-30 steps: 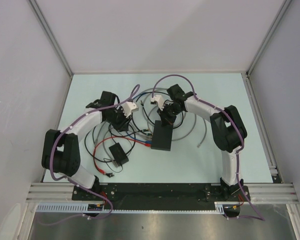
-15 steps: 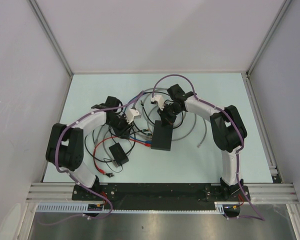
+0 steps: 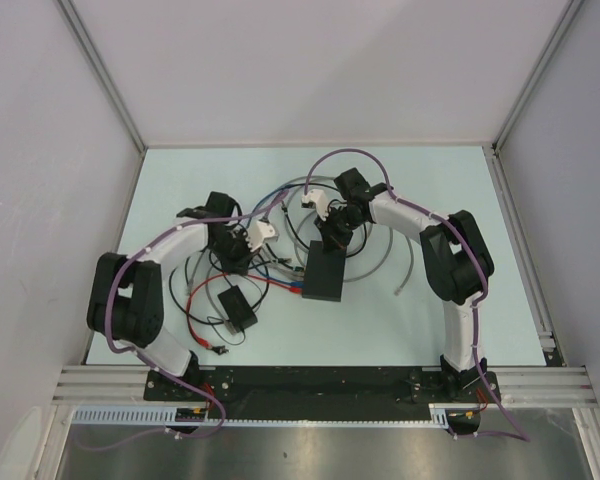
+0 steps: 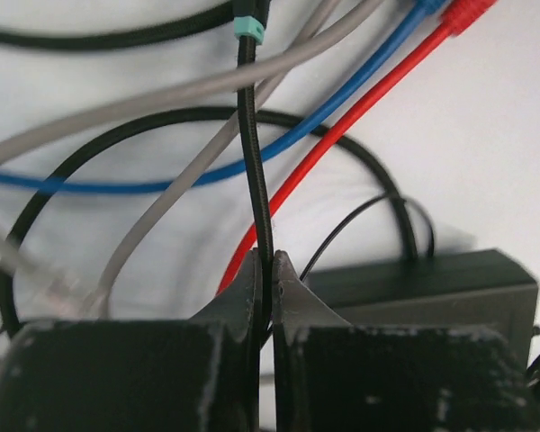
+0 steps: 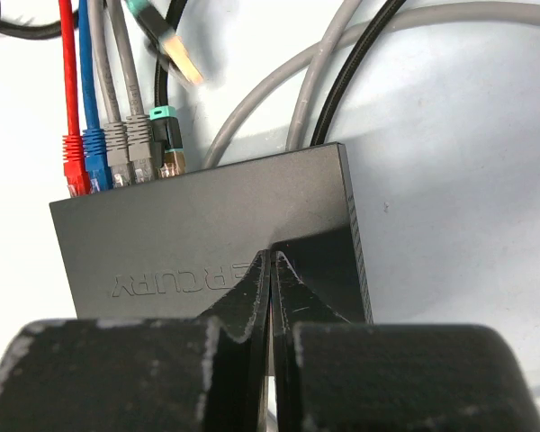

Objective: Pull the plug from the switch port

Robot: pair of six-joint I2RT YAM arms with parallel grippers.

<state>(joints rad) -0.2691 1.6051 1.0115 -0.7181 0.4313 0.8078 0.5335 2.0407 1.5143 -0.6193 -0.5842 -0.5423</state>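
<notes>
surface [image 3: 450, 190]: pale, walled on three sides; cables tangled over its middle

switch box [image 3: 325, 278]: flat, dark grey, near the centre of the surface; lettering on its top face

small black box [image 3: 238, 307]: left of the switch box and apart from it; thin red and black wires around it

right claw [image 5: 270, 261]: closed, nothing held; my tips meet over the switch box's top face and appear to rest on it

left claw [image 4: 264, 270]: closed on the thin black cable [image 4: 255, 153]; the cable runs up from between my tips to a teal band [image 4: 244, 27]

other cables: red cable [image 4: 342, 135] and blue cable [image 4: 342, 99] cross behind the black one; grey ones loop beside them

switch port [image 5: 126, 180]: row along the box's long left edge; five plugs seated side by side: red, blue, two grey, then the teal-booted plug [image 5: 165, 135]

loose plug [image 5: 175, 49]: teal boot, gold tip, blurred; just beyond the row, not seated; cannot tell which teal end my black cable belongs to
</notes>
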